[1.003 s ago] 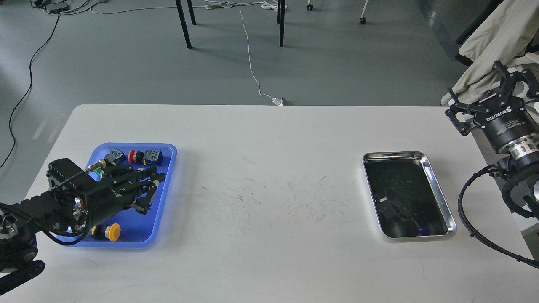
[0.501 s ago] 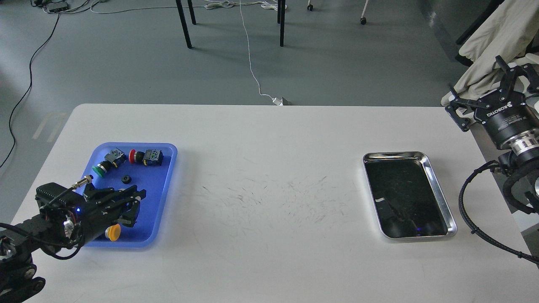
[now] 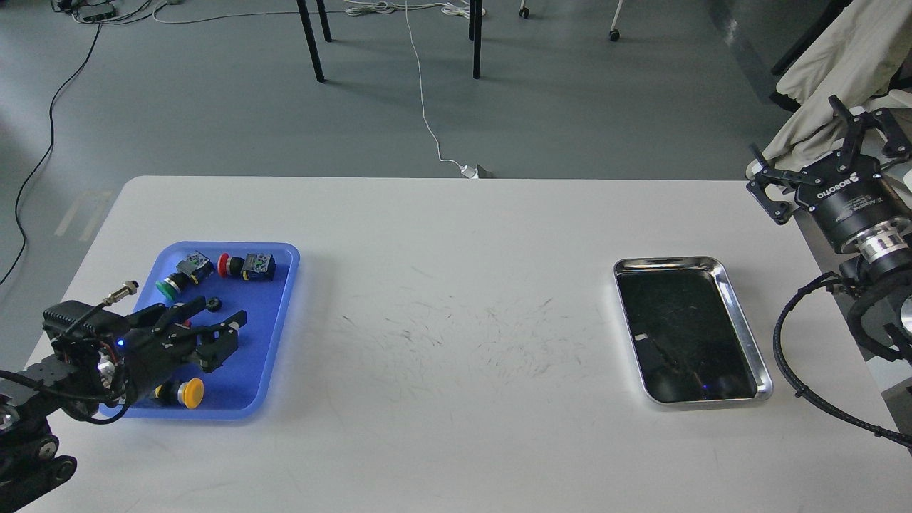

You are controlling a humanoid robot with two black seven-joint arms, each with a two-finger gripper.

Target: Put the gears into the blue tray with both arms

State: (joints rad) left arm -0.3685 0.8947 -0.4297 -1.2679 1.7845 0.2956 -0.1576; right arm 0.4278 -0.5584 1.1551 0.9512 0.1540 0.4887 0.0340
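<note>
The blue tray [image 3: 276, 299] lies at the table's left. One small black gear [image 3: 214, 304] rests on its floor near the middle, just beyond the tip of one finger of my left gripper. My left gripper [image 3: 222, 326] hovers over the tray's near-left part, open, with nothing between its fingers. My right gripper [image 3: 819, 153] is raised past the table's far right edge, open and empty, well away from the tray.
In the blue tray lie a green push-button [image 3: 169, 288], a red one [image 3: 224, 264] and a yellow one [image 3: 191, 392]. A shiny steel tray [image 3: 745, 335] sits at the right. Draped cloth [image 3: 826, 71] hangs behind my right gripper.
My left gripper has drawn back left and toward me from over the tray's middle, uncovering a gear and the green push-button. My right gripper has risen slightly.
</note>
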